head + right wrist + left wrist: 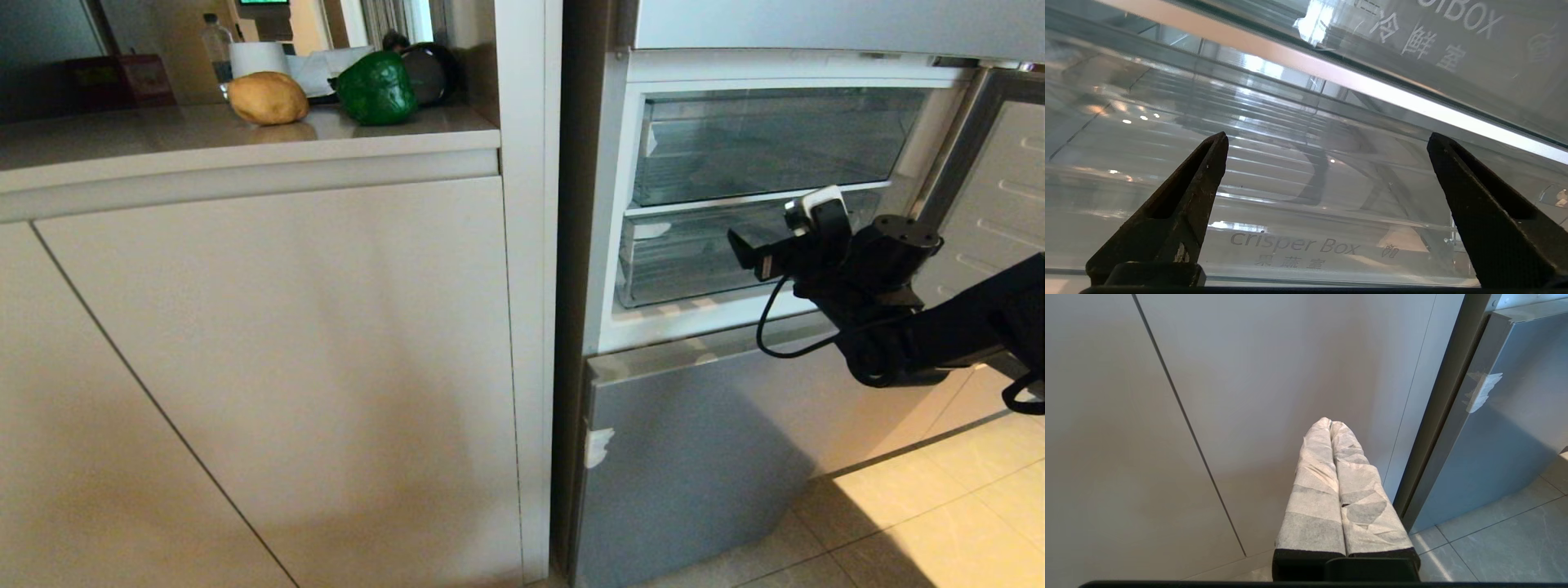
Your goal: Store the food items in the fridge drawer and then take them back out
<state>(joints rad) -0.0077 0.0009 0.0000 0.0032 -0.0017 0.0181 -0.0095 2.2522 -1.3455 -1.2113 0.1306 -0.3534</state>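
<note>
A tan potato and a dark-green bell pepper rest on the beige counter at the upper left. The fridge stands open on the right with two see-through drawers; the lower fridge drawer, marked "crisper Box", sits pushed in. My right gripper is open, held just in front of that drawer's face with nothing between its fingers. My left gripper is shut and empty, its fingers wrapped in white, low down before the cabinet door.
A white paper roll, a bottle and a dark kettle stand behind the food. The open fridge door is at the far right. Below is the fridge's shut silver-blue panel and the tiled floor.
</note>
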